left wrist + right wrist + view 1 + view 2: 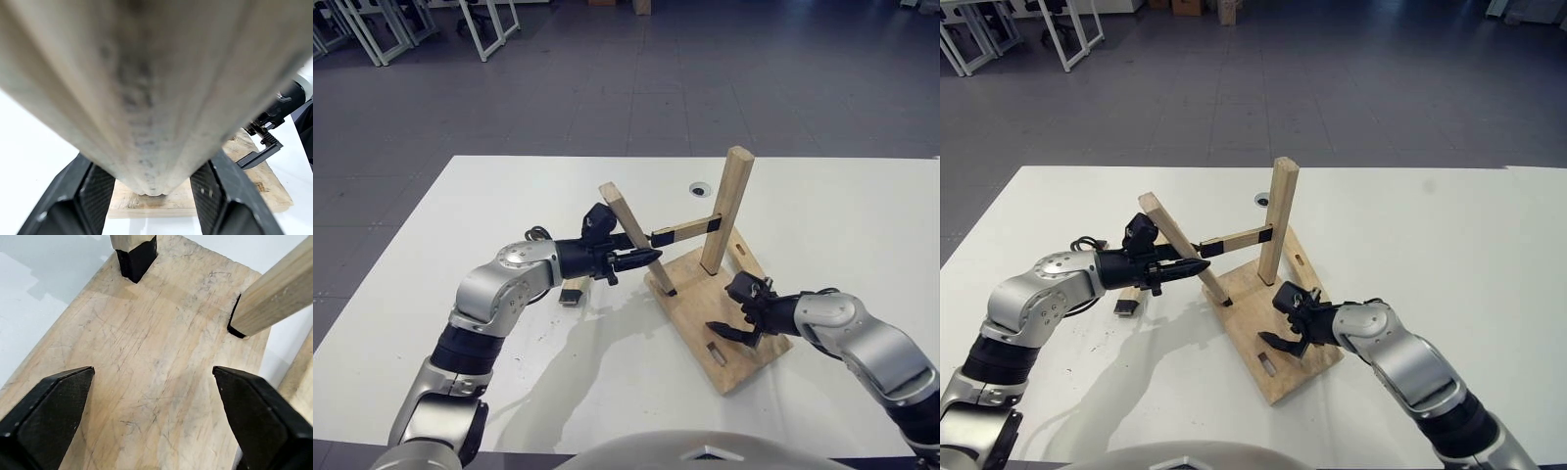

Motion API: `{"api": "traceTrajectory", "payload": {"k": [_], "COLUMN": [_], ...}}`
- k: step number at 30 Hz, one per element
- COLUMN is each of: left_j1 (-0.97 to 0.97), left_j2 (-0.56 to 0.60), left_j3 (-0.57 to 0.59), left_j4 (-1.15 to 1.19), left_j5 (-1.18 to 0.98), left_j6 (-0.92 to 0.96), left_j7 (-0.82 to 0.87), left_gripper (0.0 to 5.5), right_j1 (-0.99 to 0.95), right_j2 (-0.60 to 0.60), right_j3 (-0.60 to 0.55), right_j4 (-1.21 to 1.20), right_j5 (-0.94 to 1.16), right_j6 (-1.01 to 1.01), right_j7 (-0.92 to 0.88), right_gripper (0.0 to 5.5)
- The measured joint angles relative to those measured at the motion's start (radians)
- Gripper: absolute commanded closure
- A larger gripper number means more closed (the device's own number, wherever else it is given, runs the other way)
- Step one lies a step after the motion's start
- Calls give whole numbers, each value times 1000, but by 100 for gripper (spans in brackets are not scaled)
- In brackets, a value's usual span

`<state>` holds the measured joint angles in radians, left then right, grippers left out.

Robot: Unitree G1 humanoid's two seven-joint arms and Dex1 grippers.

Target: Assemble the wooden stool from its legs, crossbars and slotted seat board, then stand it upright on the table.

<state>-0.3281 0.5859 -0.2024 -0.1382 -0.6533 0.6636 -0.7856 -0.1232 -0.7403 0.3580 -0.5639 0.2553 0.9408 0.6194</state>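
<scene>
The slotted seat board (736,360) lies flat on the white table (431,294). Two wooden legs stand in it: an upright leg (726,211) at the far end and a tilted leg (628,223) leaning left. A black-tipped crossbar (685,232) sticks out from the upright leg toward the tilted one. My left gripper (644,258) is shut on the tilted leg (146,83) about halfway up, a finger pad (85,196) on either side. My right gripper (151,416) hovers open just above the seat board (146,347), its fingers (49,411) wide apart, near the board's front right edge.
A short loose wooden piece (574,291) with a dark end lies on the table under my left forearm. A round cable hole (701,187) sits in the table behind the stool. Open tabletop lies to the far right and front left.
</scene>
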Motion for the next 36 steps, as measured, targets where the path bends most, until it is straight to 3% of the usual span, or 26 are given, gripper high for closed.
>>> {"api": "traceTrajectory", "payload": {"k": [13, 24, 31, 34, 36], "left_j1": [-78, -119, -128, -127, -128], "left_j2": [20, 20, 20, 20, 20], "left_j3": [-67, -96, -105, -109, -110], "left_j4": [49, 97, 97, 97, 97], "left_j5": [22, 22, 26, 28, 29], "left_j6": [0, 0, -3, -8, -11], "left_j7": [-35, -35, -34, -34, -35], "left_gripper": [344, 344, 344, 344, 344], "right_j1": [-1, -3, -179, -291, -315], "right_j2": [26, 67, 342, 485, 526], "right_j3": [6, -49, -252, -277, -260], "right_j4": [5, -28, -91, -51, 4], "right_j5": [-10, 36, 175, 166, 128], "right_j6": [0, 38, 162, 146, 104], "right_j7": [-8, -11, -151, -268, -316], "right_gripper": [103, 316, 458, 521, 521]}}
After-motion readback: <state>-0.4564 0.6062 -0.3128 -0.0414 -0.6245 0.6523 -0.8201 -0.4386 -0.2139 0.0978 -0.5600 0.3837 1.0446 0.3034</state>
